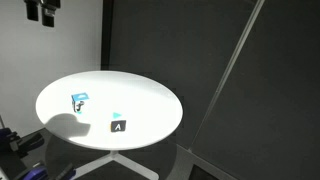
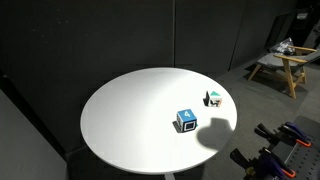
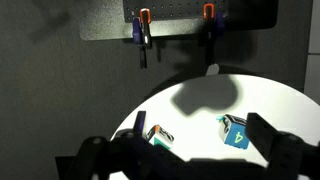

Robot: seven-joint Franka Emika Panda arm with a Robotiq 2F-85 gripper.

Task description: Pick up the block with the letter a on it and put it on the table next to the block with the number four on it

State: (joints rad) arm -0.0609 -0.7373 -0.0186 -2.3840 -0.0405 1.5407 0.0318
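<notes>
The block with the letter A (image 1: 118, 126) sits on the round white table (image 1: 150, 95) near its front edge, dark face with a white "A" showing. It also shows in an exterior view (image 2: 213, 98) and in the wrist view (image 3: 160, 135). The block with the number four (image 1: 80, 101), white on a blue face, rests a short way off; it also shows in an exterior view (image 2: 186, 121) and in the wrist view (image 3: 237, 133). My gripper (image 3: 200, 128) is open and empty, high above both blocks. In an exterior view it hangs at the top (image 1: 45, 10).
The table stands on a white pedestal base (image 1: 112, 160). Dark wall panels stand behind it. Orange-handled clamps (image 3: 143, 22) hang on a board beyond the table. A wooden armchair (image 2: 285, 62) and blue and orange clamps (image 2: 290, 135) stand off to one side.
</notes>
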